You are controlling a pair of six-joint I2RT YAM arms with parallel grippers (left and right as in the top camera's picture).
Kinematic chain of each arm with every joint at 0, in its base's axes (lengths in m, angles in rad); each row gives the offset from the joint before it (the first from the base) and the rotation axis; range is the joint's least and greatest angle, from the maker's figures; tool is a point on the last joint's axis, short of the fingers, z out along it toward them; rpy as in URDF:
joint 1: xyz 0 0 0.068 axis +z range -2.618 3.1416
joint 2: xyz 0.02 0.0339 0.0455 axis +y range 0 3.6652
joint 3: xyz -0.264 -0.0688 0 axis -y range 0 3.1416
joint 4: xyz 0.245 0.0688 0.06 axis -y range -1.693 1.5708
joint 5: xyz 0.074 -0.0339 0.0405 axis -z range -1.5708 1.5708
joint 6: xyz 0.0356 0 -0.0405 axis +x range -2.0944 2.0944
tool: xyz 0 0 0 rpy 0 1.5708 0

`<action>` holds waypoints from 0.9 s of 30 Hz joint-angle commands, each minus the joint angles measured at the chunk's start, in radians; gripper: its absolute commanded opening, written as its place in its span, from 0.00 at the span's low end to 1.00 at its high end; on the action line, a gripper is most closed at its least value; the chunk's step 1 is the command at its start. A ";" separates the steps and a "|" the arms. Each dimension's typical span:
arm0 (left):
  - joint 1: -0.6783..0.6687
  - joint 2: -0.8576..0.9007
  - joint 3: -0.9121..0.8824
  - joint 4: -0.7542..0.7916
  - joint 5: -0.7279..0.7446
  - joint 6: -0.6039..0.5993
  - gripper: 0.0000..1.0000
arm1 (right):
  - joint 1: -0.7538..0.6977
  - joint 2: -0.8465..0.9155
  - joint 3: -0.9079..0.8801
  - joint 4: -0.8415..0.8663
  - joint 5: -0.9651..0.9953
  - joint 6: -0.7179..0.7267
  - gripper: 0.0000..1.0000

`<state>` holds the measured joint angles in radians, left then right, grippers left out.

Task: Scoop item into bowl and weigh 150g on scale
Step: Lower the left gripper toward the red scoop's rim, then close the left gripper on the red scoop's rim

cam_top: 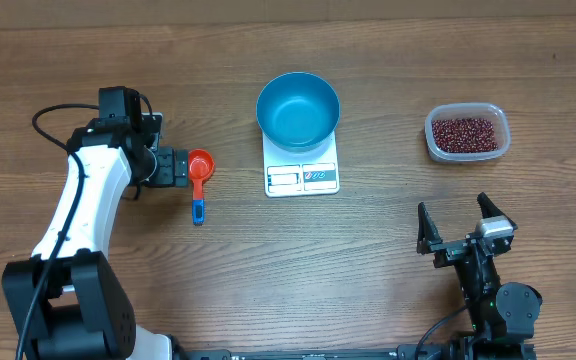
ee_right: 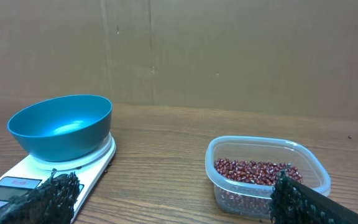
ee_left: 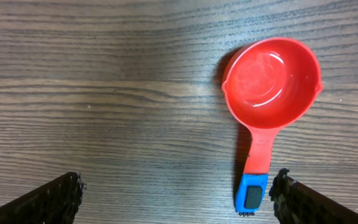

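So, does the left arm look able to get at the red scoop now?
Probably yes. The left gripper is open right beside the red scoop, with nothing between them. The handle lies close to one finger, so a small sideways shift may be needed.

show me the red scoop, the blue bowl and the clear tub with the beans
red scoop [ee_left: 272, 84], left wrist view, inside of its cup
blue bowl [cam_top: 298, 108], overhead view, bare inner floor
clear tub [cam_top: 467, 107], overhead view, far rim

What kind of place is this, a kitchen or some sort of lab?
Likely a robot test bench: a left arm and right arm at a wooden table, a cardboard backdrop, a scale with a bowl.
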<state>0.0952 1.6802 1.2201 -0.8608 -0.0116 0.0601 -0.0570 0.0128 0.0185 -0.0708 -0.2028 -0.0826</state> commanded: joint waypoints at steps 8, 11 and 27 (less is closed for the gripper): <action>-0.010 0.136 0.200 -0.079 0.017 0.023 1.00 | 0.005 -0.010 -0.011 0.005 0.008 0.003 1.00; -0.020 0.173 0.246 -0.097 0.029 0.024 1.00 | 0.005 -0.010 -0.011 0.005 0.008 0.003 1.00; -0.093 0.263 0.270 -0.100 0.031 0.022 1.00 | 0.005 -0.010 -0.011 0.005 0.008 0.003 1.00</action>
<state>-0.0010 1.9141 1.4670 -0.9646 0.0124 0.0818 -0.0570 0.0128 0.0185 -0.0708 -0.2024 -0.0826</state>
